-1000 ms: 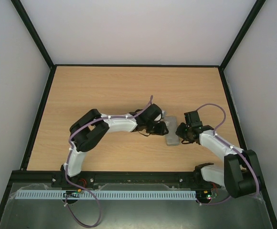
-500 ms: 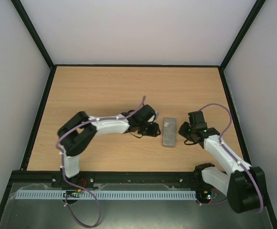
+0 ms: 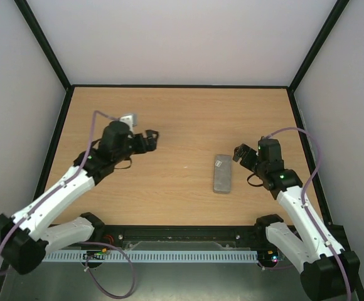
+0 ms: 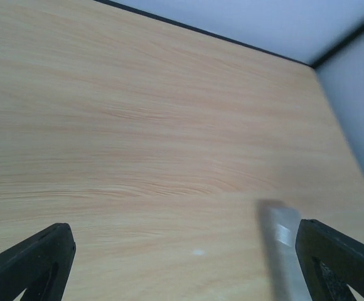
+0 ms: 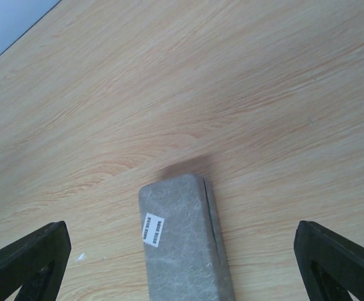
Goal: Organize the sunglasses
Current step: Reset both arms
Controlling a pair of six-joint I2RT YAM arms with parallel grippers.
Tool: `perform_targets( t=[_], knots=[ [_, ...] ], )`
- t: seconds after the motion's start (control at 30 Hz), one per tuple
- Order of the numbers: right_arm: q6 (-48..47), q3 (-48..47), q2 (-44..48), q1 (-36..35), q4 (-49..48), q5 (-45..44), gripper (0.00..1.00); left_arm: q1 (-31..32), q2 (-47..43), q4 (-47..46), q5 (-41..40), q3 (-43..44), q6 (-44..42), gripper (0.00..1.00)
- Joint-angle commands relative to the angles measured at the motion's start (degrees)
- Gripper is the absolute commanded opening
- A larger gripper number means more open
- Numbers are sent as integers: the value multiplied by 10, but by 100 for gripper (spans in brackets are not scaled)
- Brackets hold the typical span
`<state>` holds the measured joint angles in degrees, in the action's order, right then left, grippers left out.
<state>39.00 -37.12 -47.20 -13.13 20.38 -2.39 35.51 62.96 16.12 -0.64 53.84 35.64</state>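
Note:
The sunglasses are out of view in every frame. A grey rectangular case (image 3: 222, 173) lies closed on the wooden table, a small white label near its far end; it also shows in the right wrist view (image 5: 182, 251) and, blurred, in the left wrist view (image 4: 282, 244). My left gripper (image 3: 146, 140) hovers over the table's left half, well away from the case, open and empty (image 4: 182, 266). My right gripper (image 3: 243, 157) stands just right of the case, open, with the case's far end below its spread fingers (image 5: 182, 266).
The wooden table (image 3: 182, 119) is bordered by a black frame (image 3: 181, 86) with white walls behind and at both sides. Both arm bases sit on the rail at the near edge (image 3: 182, 233).
Both arms have drawn back from the case, the left far to the left, the right slightly rightward. Both grippers have opened wide. The case stays closed on the table.

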Motion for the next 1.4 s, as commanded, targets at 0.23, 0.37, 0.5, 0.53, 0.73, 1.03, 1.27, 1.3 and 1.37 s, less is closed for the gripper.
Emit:
perform_targets(
  t=[0.23,0.37,0.5,0.53,0.73,1.03,1.27,1.3,1.37],
  knots=[
    [-134,54,18,1,-201,-170,99,-241,-52,-76,-99,-98,-38,99],
    [-187,75,-12,1,-300,-219,98,-266,-41,-168,-140,-131,-64,99],
    [-238,110,-59,1,-427,-259,99,-287,-23,-276,-137,-167,-119,99],
    [-247,120,-78,1,-459,-272,99,-294,-15,-303,-132,-181,-136,99],
    [-279,185,-197,2,-652,-324,99,-362,33,-495,-49,-303,-201,99],
    [-288,229,-342,26,-870,-357,99,-393,121,-651,-56,-357,-233,99],
    [-285,255,-367,51,-934,-292,98,-397,186,-710,-26,-339,-256,99],
    [-299,269,-371,51,-966,-264,99,-397,189,-726,-24,-342,-266,99],
    [-307,302,-376,51,-1030,-248,99,-398,198,-779,-45,-360,-266,99]
  ],
)
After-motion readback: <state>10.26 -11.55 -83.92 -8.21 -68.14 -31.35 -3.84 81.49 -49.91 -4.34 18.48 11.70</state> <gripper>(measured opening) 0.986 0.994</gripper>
